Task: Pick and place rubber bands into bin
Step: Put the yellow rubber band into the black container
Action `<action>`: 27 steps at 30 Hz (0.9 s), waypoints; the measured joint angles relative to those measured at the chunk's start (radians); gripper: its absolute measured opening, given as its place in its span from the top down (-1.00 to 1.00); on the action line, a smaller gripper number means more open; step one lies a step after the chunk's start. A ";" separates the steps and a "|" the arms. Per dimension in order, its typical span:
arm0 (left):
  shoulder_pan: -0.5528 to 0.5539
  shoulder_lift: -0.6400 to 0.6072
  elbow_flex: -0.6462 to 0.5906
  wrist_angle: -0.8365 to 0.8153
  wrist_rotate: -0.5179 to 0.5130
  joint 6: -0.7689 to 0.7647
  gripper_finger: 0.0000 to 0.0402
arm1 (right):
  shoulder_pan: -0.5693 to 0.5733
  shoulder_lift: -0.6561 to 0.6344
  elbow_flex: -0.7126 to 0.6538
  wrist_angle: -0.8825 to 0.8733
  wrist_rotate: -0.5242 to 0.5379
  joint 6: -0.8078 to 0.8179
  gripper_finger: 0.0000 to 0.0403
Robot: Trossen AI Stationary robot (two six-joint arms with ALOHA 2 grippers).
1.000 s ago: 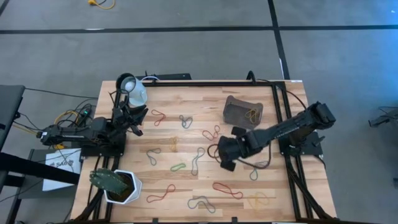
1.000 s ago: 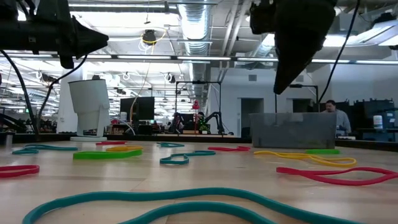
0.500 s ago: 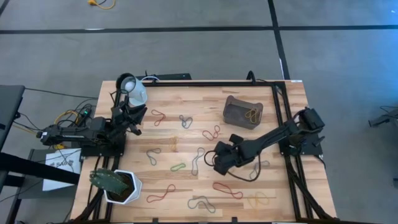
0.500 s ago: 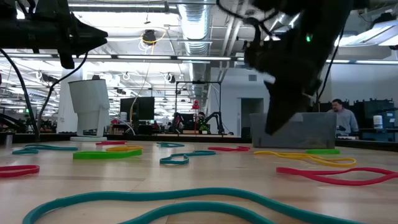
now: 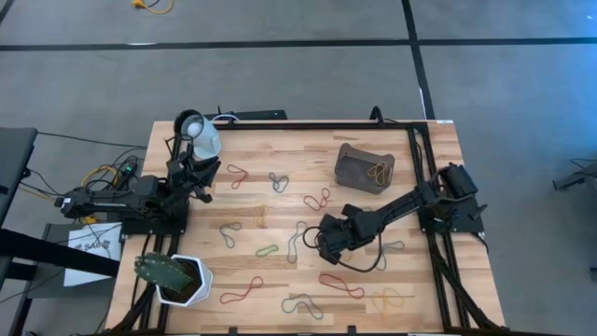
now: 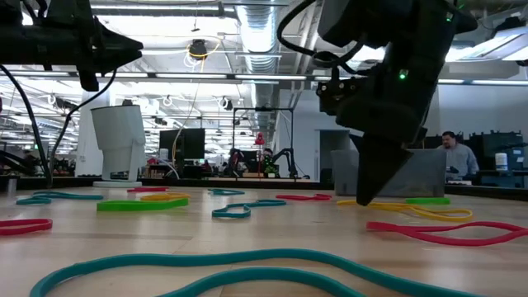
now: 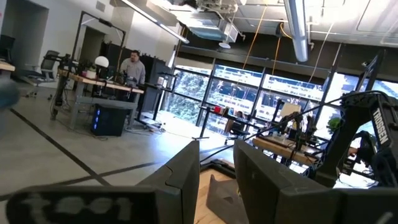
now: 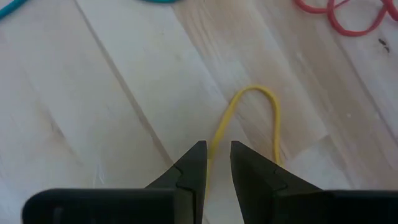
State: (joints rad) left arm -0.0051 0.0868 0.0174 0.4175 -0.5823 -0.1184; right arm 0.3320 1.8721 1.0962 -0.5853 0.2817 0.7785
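Observation:
My right gripper [image 5: 318, 241] stands low over the middle of the table, fingers pointing down, open by a narrow gap [image 8: 217, 163]. One strand of a yellow rubber band [image 8: 245, 118] lying flat on the wood runs into that gap; I cannot tell whether a finger touches it. In the low view the fingertips [image 6: 364, 198] are just above the yellow band [image 6: 404, 207]. The bin [image 5: 364, 166] sits farther back toward the right, with a yellow band [image 5: 380, 172] inside it. My left gripper [image 5: 199, 185] waits, open, at the table's left edge.
Many red, green, grey and blue bands lie scattered on the wood, such as a green one [image 5: 267, 250] and a red one [image 5: 340, 285]. A white lamp [image 5: 199, 135] stands at the far left, a potted plant [image 5: 177, 278] at the near left. A black cable loop [image 5: 368, 259] trails beside my right arm.
My right gripper has come down, from well above the wood to just over the yellow band. The left arm has kept still.

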 joint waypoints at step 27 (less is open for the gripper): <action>0.000 0.000 0.000 0.000 -0.002 0.001 0.56 | -0.009 -0.264 0.187 -0.484 0.190 -0.023 1.00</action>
State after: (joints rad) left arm -0.0051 0.0868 0.0174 0.4171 -0.5840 -0.1172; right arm 0.3229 1.6082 1.2834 -1.0696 0.4719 0.7557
